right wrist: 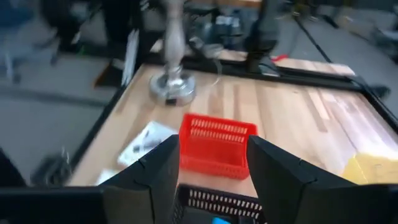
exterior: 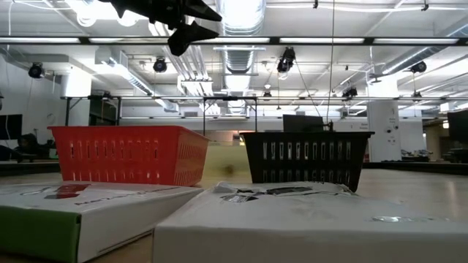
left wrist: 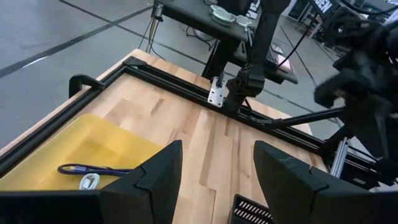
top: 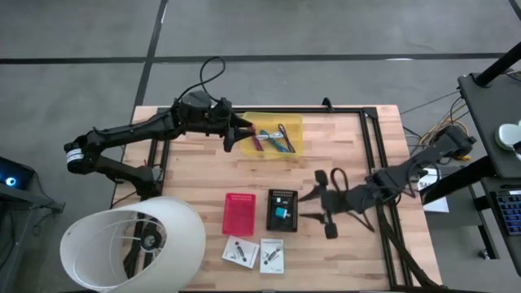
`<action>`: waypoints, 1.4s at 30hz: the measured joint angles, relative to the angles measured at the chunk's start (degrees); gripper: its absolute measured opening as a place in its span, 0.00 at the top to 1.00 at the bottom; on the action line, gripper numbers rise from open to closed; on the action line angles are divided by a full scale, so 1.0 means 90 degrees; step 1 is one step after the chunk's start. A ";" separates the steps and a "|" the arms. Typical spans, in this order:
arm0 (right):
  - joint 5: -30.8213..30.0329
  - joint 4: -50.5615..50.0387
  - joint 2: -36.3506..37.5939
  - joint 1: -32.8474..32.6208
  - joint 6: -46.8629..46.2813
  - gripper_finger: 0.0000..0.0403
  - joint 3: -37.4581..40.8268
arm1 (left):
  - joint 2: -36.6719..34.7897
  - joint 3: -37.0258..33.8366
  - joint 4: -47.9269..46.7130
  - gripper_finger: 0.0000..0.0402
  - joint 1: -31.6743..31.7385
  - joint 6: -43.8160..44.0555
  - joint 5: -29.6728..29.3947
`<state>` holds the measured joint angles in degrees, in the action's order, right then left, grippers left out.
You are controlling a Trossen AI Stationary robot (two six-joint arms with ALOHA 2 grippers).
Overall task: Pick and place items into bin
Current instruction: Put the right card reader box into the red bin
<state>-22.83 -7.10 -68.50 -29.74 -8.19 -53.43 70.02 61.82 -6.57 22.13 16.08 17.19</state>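
The items lie in a yellow tray at the far middle of the table: a purple cable, a silver piece and other small bits. My left gripper hangs open at the tray's left edge, nothing between its fingers. A black bin with a teal bit inside stands beside a red bin. My right gripper stands open just right of the black bin, holding nothing. Two white boxes lie flat near the front edge.
A white lampshade lies at the front left corner, and its stand is on the table's left part. A black frame rail runs along the far and right sides. Bare wood shows between the tray and the bins.
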 joint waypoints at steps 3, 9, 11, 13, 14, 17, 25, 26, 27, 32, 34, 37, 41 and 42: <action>0.0341 -0.0105 -0.0172 0.0039 0.0801 0.57 -0.0004 | 0.0002 0.0000 0.0003 0.55 0.0000 0.0000 -0.0003; 0.0843 -0.0383 -0.0636 0.0221 0.1349 0.59 -0.0076 | 0.0002 0.0000 0.0005 0.55 0.0000 0.0000 -0.0005; 0.1254 -0.0376 -0.0840 0.0310 0.1431 0.59 -0.0183 | 0.0005 0.0000 0.0005 0.55 0.0000 0.0000 -0.0007; 0.1974 -0.0390 -0.1059 0.0416 0.1559 0.59 -0.0292 | 0.0007 0.0000 0.0002 0.55 0.0000 0.0000 -0.0007; 0.2345 -0.0415 -0.1201 0.0468 0.1620 0.59 -0.0376 | 0.0007 0.0000 0.0004 0.55 0.0000 0.0000 -0.0007; 0.3280 -0.0500 -0.1598 0.0544 0.1874 0.60 -0.0713 | 0.0007 0.0000 -0.0001 0.55 0.0000 0.0001 -0.0007; 0.3784 -0.2128 -0.2956 0.0552 0.3751 0.62 -0.1989 | 0.0007 0.0000 -0.0002 0.55 0.0000 -0.0028 -0.0009; 0.3784 -0.2296 -0.3130 0.0556 0.3909 0.63 -0.2150 | 0.0007 0.0000 -0.0002 0.55 0.0000 -0.0061 -0.0009; 0.3783 -0.2398 -0.3313 0.0562 0.4011 0.63 -0.2328 | 0.0007 0.0000 -0.0011 0.55 0.0000 -0.0092 -0.0008; 0.3783 -0.2925 -0.4049 0.0556 0.4079 0.64 -0.3117 | 0.0005 0.0000 -0.0056 0.55 0.0000 -0.0211 -0.0009; 0.3783 -0.2957 -0.4268 0.0556 0.4084 0.64 -0.3354 | 0.0000 0.0000 -0.0049 0.55 0.0000 -0.0214 -0.0008; 0.3874 -0.2967 -0.4520 0.0566 0.4310 0.64 -0.3529 | -0.0001 0.0000 -0.0043 0.55 0.0000 -0.0214 -0.0009; 0.3928 -0.2961 -0.4819 0.0609 0.4681 0.66 -0.3607 | 0.0000 0.0000 -0.0035 0.55 0.0000 -0.0216 -0.0009; 0.3931 -0.2943 -0.4885 0.0619 0.4719 0.66 -0.3619 | 0.0000 0.0000 -0.0050 0.55 0.0000 -0.0216 -0.0009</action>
<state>12.55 -33.58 -112.46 -24.17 34.28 -86.00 70.02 61.82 -7.02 22.13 14.13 17.10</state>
